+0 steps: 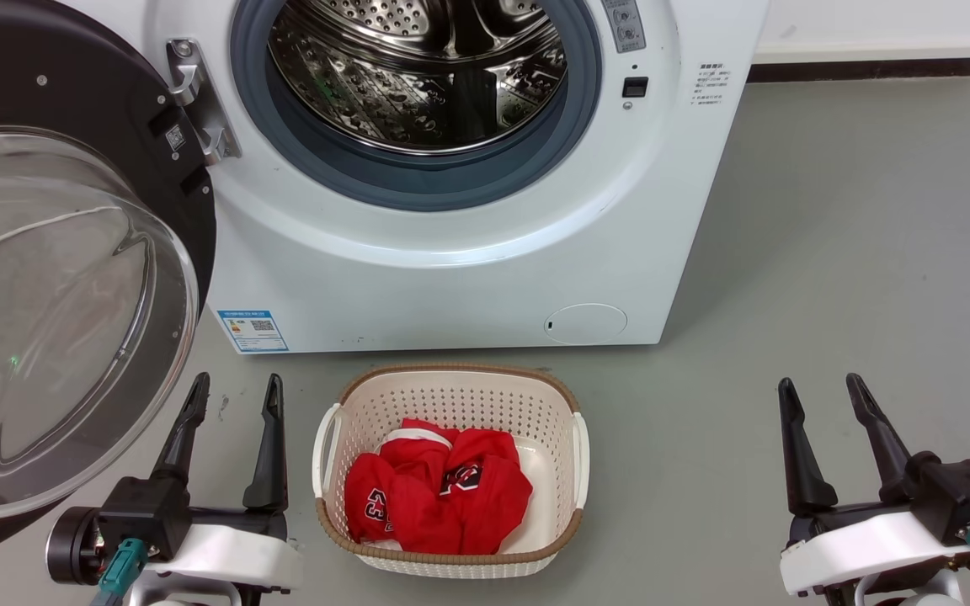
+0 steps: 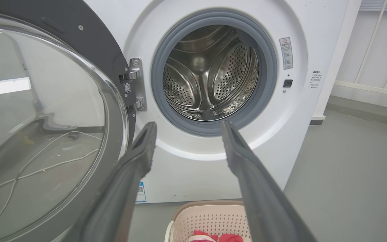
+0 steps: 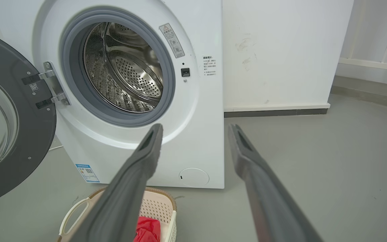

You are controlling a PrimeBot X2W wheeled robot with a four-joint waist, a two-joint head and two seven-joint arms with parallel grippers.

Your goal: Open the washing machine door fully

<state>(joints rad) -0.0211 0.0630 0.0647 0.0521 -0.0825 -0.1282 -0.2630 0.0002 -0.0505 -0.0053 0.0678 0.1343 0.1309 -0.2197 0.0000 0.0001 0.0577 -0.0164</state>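
Note:
The washing machine door [image 1: 55, 278] stands swung out to the left on its metal hinge [image 1: 199, 101], its black ring and clear glass bowl facing me. The same door [image 2: 45, 127] fills the left of the left wrist view and shows as a dark disc [image 3: 8, 127] in the right wrist view. The steel drum [image 1: 418, 67] lies exposed inside a grey-blue rubber ring. My left gripper [image 1: 232, 396] is open, just right of the door's lower rim, touching nothing. My right gripper [image 1: 826, 391] is open over bare floor, far right of the machine.
A cream laundry basket [image 1: 451, 387] holding red clothing [image 1: 434, 488] sits on the grey floor between my grippers, just before the white machine [image 1: 451, 286]. A white wall with dark skirting [image 1: 864, 67] runs behind at right. White cables show through the door glass.

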